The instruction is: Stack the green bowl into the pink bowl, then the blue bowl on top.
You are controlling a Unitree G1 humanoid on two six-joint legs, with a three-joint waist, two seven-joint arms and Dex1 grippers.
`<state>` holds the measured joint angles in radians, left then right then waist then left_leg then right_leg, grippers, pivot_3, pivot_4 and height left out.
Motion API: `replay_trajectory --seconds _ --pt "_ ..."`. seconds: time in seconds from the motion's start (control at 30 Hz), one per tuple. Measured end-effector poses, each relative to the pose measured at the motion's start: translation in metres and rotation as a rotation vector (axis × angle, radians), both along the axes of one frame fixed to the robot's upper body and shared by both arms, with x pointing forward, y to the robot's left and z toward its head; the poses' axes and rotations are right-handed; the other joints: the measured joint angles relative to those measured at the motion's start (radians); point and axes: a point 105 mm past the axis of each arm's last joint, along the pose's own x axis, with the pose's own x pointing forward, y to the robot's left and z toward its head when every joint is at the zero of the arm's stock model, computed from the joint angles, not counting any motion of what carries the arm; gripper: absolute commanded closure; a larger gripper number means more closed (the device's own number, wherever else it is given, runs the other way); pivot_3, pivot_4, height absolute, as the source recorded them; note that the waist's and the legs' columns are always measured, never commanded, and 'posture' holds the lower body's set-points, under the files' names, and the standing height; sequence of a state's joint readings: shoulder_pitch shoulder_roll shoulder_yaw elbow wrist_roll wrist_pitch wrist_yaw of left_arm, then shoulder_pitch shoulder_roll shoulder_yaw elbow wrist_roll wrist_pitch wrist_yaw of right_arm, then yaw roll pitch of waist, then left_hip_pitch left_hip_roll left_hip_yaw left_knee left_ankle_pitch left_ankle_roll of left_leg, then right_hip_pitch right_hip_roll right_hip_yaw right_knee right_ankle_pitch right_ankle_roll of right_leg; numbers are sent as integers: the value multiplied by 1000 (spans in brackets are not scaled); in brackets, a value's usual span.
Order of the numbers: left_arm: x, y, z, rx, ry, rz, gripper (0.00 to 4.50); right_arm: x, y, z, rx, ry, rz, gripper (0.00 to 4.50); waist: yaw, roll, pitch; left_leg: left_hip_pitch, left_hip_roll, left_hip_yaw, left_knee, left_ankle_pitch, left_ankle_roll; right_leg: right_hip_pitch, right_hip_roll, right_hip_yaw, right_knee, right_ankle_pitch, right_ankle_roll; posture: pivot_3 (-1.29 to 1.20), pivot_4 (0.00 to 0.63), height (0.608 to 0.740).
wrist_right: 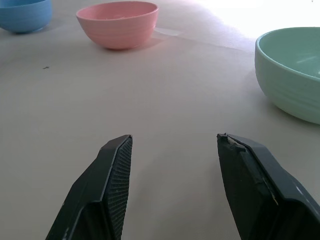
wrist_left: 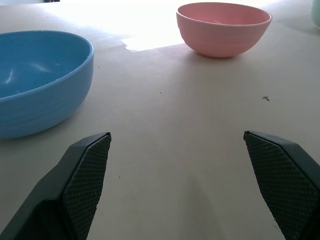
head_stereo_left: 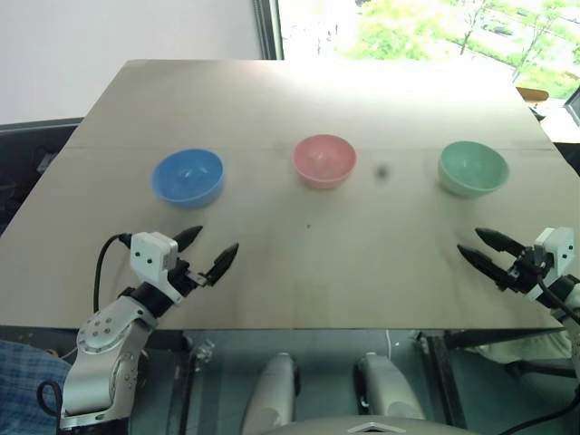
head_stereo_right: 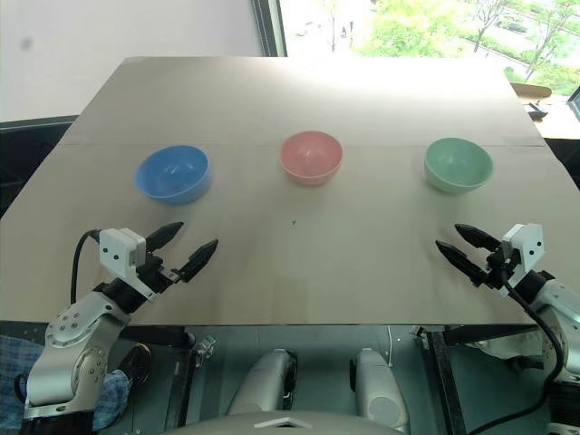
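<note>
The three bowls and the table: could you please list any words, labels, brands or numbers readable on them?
None. The blue bowl, pink bowl and green bowl are plain, and the table bears no text, only small dark specks.

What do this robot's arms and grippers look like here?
Both arms are silver-grey metal with rounded joint housings. Each ends in a white boxy wrist block carrying the left gripper and right gripper, each with two black tapered fingers whose inner pads are cross-hatched. A black cable loops from each wrist.
</note>
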<state>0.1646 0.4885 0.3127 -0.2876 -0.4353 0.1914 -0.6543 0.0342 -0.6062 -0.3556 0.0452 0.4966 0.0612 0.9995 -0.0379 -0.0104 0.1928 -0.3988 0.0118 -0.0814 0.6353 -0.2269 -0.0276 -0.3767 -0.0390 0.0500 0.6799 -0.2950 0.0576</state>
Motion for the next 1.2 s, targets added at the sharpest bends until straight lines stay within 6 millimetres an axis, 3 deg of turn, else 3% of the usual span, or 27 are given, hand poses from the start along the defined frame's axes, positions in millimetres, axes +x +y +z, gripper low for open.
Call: replay_trajectory --seconds 0.77,0.97,1.2 --pt "-11 -4 3 -44 -29 -64 0 4 1 0 -21 0 29 1668 1 0 0 0 0 0 0 0 0 0 0 0 0 0 0 0 150 740" --pt "-26 -15 25 -144 -128 -199 0 11 1 3 -33 -8 41 1668 0 0 0 1 0 1 0 0 0 0 0 1 0 0 0 0 150 740" --pt "-28 -16 30 -171 -161 -209 0 27 14 18 -147 -17 116 1668 -3 0 0 1 0 2 0 0 0 1 0 2 1 0 0 0 150 740"
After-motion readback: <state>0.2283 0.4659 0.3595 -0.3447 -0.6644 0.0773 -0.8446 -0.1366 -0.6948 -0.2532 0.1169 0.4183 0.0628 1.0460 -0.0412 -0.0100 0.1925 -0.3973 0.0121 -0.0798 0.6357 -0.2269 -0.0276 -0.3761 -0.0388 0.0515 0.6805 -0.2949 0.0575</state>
